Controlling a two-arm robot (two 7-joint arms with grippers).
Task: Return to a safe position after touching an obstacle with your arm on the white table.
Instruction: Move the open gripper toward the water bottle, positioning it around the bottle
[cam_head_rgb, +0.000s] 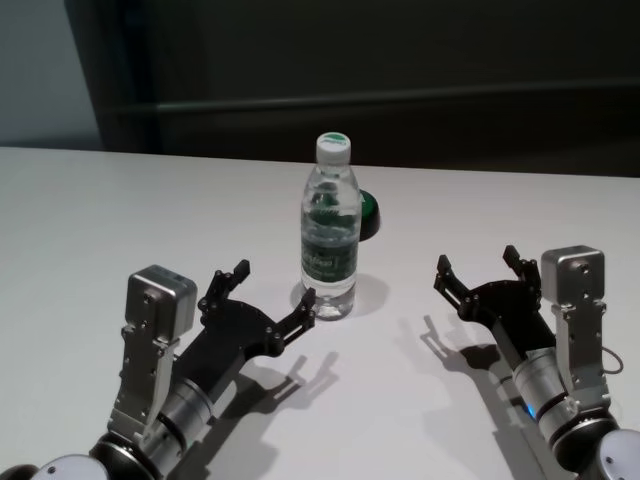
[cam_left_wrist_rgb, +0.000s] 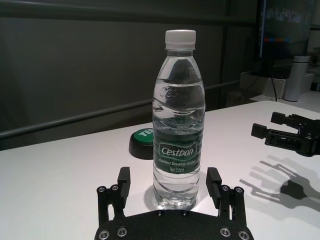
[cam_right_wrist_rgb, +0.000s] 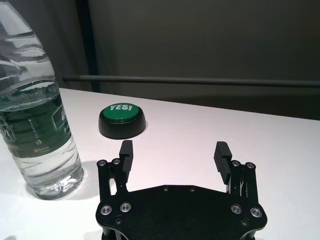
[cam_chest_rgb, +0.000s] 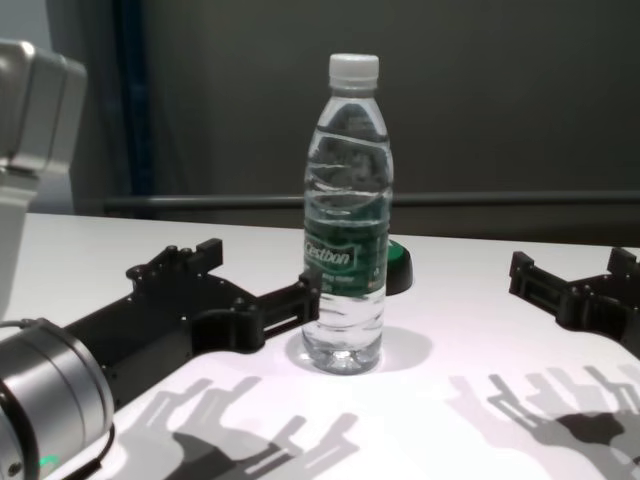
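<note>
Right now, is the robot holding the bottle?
No. Both claws are open and hold nothing. The left claw has one fingertip at the bottle; the right claw is off to the side.

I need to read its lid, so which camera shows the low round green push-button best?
The right wrist view: the low round green push-button sits unobstructed, its "YES!" legible. The left wrist view shows it partly behind the tall clear plastic water bottle; head and chest views show only an edge.

- My head camera looks down and forward across the table (cam_head_rgb: 80, 220) from above.
- My chest camera sits low, near the table's edge, facing forward.
- Each wrist camera looks out close over its own fingers.
- All four views share the bottle (cam_head_rgb: 330, 228).
</note>
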